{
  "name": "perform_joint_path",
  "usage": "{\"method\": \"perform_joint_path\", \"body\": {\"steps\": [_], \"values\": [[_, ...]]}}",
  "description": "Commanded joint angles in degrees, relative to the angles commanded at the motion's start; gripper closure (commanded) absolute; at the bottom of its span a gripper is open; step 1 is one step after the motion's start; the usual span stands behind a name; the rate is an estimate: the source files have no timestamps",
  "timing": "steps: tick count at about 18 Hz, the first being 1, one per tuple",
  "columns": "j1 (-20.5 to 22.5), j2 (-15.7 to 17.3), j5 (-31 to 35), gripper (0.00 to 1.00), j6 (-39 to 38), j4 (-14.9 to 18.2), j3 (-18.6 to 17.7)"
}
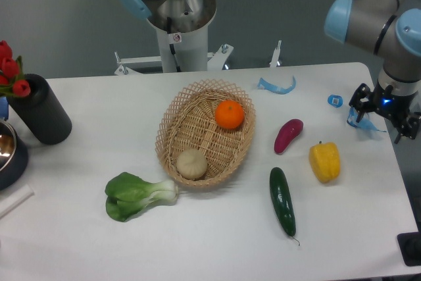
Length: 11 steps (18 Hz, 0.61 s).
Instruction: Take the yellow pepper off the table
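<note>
The yellow pepper (325, 161) lies on the white table (79, 235) toward its right side, stem end up, with nothing touching it. My gripper (385, 115) hangs near the table's right edge, up and to the right of the pepper and well apart from it. Its dark fingers stand spread apart with nothing between them.
A wicker basket (191, 123) in the middle holds an orange (229, 114) and a beige bun (191, 163). A purple eggplant (288, 135) and a cucumber (283, 201) lie just left of the pepper. Bok choy (138, 195), a black vase (41, 111) and blue plastic bits (277, 86) are also on the table.
</note>
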<state>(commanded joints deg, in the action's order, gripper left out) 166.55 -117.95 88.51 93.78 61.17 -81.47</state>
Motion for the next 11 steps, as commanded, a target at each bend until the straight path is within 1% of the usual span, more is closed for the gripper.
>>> {"method": "perform_joint_path", "body": {"steps": [7, 10, 11], "values": [[0.26, 0.00, -0.35, 0.00, 0.00, 0.26, -0.79], [0.88, 0.26, -1.93, 0.00, -0.61, -0.26, -2.63], [0.88, 0.44, -1.85, 0.00, -1.40, -0.35, -2.72]]}}
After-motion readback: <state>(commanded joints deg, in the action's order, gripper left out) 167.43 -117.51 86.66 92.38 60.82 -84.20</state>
